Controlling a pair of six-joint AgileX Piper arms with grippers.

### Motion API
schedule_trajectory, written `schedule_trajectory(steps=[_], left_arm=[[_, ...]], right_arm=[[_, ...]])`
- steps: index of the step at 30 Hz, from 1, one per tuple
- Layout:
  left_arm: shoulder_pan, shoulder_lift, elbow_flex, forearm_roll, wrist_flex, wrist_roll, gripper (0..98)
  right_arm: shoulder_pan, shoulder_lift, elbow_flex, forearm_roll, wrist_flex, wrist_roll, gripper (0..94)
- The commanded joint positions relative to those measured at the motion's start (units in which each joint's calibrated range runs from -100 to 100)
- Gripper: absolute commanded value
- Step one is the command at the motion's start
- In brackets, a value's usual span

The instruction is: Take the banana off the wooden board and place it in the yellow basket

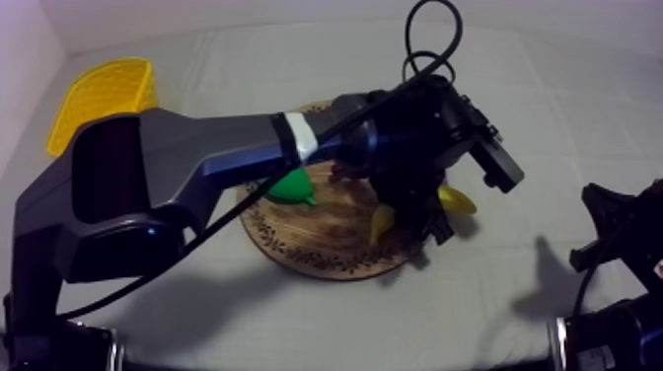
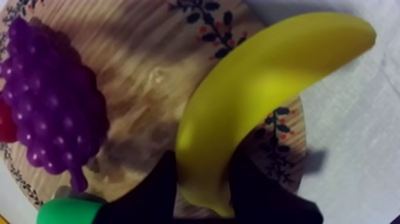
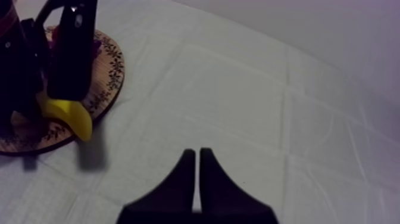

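Observation:
The yellow banana (image 2: 262,89) lies curved across the rim of the round wooden board (image 2: 149,71), and my left gripper (image 2: 202,173) is shut on it, one black finger on each side near its lower end. From above, the left gripper (image 1: 409,215) stands over the board's right part (image 1: 316,247), with the banana's two ends (image 1: 456,200) sticking out beside it. One banana end (image 3: 68,116) pokes past the board's edge (image 3: 110,71) over the cloth. The yellow basket (image 1: 104,94) sits at the table's far left. My right gripper (image 3: 197,173) is shut on nothing, above bare cloth.
A purple bunch of grapes (image 2: 50,107), a small red fruit (image 2: 5,125) and a green pear (image 1: 293,185) also lie on the board. My right arm (image 1: 631,247) rests low at the table's right side.

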Motion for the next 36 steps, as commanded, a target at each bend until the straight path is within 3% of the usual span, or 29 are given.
schedule_trajectory(steps=[1, 9, 15, 24, 36], left_arm=[[0.15, -2.13, 0.76, -0.65, -0.03, 0.23, 21.5], [-0.85, -16.72, 8.40, -4.00, -0.03, 1.31, 21.3], [-5.19, -31.64, 15.54, -6.66, -0.03, 1.56, 21.9], [-19.09, -45.78, 24.93, -8.48, -0.03, 0.92, 21.3], [-37.14, -46.85, 28.55, -8.91, -0.21, -0.58, 20.6]], right_arm=[[-0.03, -0.04, -0.03, -0.03, -0.02, -0.03, 0.5], [-0.03, -0.04, -0.03, -0.03, -0.02, -0.04, 0.5], [-0.03, -0.04, -0.03, -0.03, -0.02, -0.04, 0.5], [-0.03, -0.04, -0.03, -0.03, -0.02, -0.03, 0.5], [-0.03, -0.04, -0.03, -0.03, -0.02, 0.01, 0.5]])
